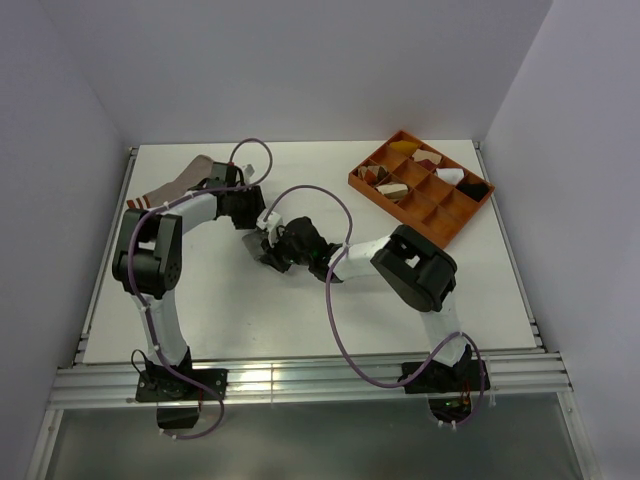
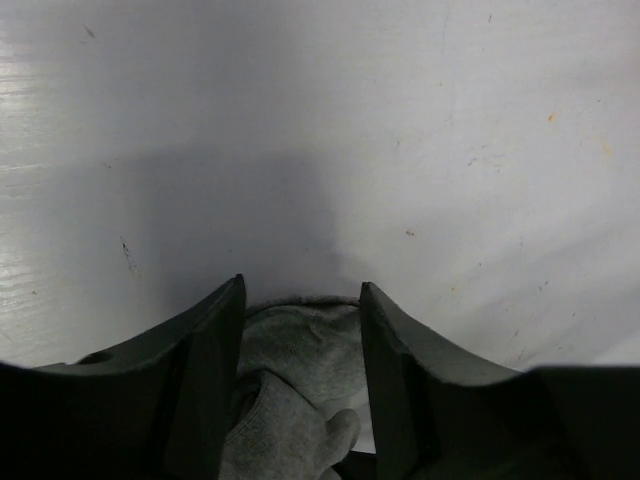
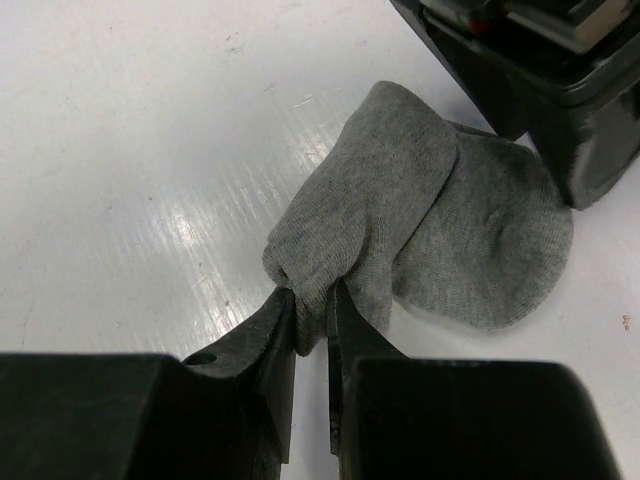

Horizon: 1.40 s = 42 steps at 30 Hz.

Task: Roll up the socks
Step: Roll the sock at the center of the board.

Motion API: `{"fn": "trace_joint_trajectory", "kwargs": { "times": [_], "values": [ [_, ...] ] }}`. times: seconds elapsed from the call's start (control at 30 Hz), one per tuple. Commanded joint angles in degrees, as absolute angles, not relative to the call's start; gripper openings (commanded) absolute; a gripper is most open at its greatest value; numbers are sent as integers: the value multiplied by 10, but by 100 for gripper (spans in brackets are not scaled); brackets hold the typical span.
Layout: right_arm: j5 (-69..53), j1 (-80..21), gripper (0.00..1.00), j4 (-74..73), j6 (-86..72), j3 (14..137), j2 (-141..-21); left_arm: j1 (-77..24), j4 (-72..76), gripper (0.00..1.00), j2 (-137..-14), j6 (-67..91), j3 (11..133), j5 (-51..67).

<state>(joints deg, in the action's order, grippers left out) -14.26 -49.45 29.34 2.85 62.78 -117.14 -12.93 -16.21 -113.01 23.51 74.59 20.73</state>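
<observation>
my right claw (image 3: 312, 300) is clenched on a bunched fold of the grey sock (image 3: 440, 210), pinching the knit between both tips low over the white table (image 1: 300, 320). the rest of that sock lies rumpled on the table, reaching to my left claw (image 2: 300, 295), whose 2 fingers stand apart with the sock's other end filling the gap; i cannot tell whether they press it. both claws meet near the table's middle. the pinkish-tan sock (image 1: 178, 185) lies flat at the far left, partly under my left arm. the orange tray (image 1: 390, 208) sits at the far right.
</observation>
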Motion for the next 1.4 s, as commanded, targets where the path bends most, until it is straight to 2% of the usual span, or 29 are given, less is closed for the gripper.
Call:
{"fn": "trace_joint_trajectory", "kwargs": {
  "times": [0.0, 0.1, 0.27, 0.33, 0.73, 1.03, 1.37],
  "values": [
    [-156, -492, 0, 260, 33, 632, -1159, -130, -169, 50, -1145, 188, 752, 219],
    [-157, -491, 0, 261, 33, 633, -1159, -137, -174, 41, -1155, 184, 753, 207],
    [-147, -489, 0, 259, 47, 635, -1152, -146, -168, 8, -1161, 187, 748, 214],
    [-136, -489, 0, 256, 54, 638, -1145, -148, -168, 1, -1162, 186, 747, 218],
    [-42, -506, 0, 243, 134, 653, -1110, -168, -181, 0, -1167, 185, 754, 222],
    [41, -546, 0, 250, 173, 670, -1135, -171, -182, 0, -1171, 192, 752, 241],
    [140, -574, 0, 300, 161, 663, -1138, -190, -163, 0, -1165, 213, 717, 258]
  ]
}}
